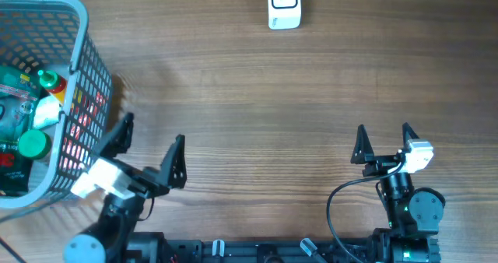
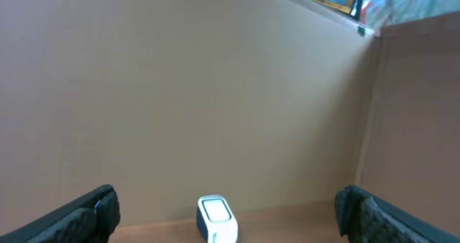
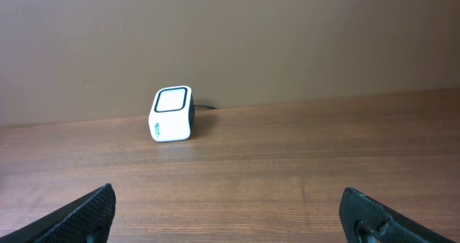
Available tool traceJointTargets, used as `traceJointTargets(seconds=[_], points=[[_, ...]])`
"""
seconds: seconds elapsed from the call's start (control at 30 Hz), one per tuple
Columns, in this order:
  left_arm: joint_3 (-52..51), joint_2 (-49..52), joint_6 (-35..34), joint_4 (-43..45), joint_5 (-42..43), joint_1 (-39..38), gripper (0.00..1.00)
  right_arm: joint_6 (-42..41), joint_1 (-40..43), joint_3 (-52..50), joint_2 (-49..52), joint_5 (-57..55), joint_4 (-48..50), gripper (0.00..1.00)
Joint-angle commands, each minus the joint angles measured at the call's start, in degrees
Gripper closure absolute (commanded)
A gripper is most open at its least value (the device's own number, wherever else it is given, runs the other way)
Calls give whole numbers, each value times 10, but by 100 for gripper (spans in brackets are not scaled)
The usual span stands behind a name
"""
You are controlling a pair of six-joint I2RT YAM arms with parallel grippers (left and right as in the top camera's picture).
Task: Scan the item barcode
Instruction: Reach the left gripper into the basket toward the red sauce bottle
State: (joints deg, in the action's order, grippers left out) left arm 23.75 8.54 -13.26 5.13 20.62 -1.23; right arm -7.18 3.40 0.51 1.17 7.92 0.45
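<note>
Nothing's done yet tbh: left gripper and right gripper sit wide open and empty, items in the basket, scanner unused.

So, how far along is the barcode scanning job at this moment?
Nothing looks done yet: the items lie in the basket, none near the scanner. Nothing is in hand: left jaws and right jaws stand open and empty. Left to do: pick an item and show its barcode to the scanner.

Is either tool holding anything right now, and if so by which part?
Nothing is held. The left tool and the right tool are both open and empty.
</note>
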Motion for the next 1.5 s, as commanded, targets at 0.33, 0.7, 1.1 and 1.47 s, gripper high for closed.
traceJointTargets(seconds=[0.33, 0.7, 1.1, 1.47], points=[[458, 391, -5, -339, -37, -3, 0, 10, -3, -2, 1, 3, 0, 0], [553, 521, -7, -495, 42, -3, 0, 10, -3, -2, 1, 3, 0, 0], [676, 600, -145, -550, -170, 72, 1, 10, -3, -2, 1, 3, 0, 0], [824, 754, -233, -642, -323, 189, 0, 10, -3, -2, 1, 3, 0, 0]])
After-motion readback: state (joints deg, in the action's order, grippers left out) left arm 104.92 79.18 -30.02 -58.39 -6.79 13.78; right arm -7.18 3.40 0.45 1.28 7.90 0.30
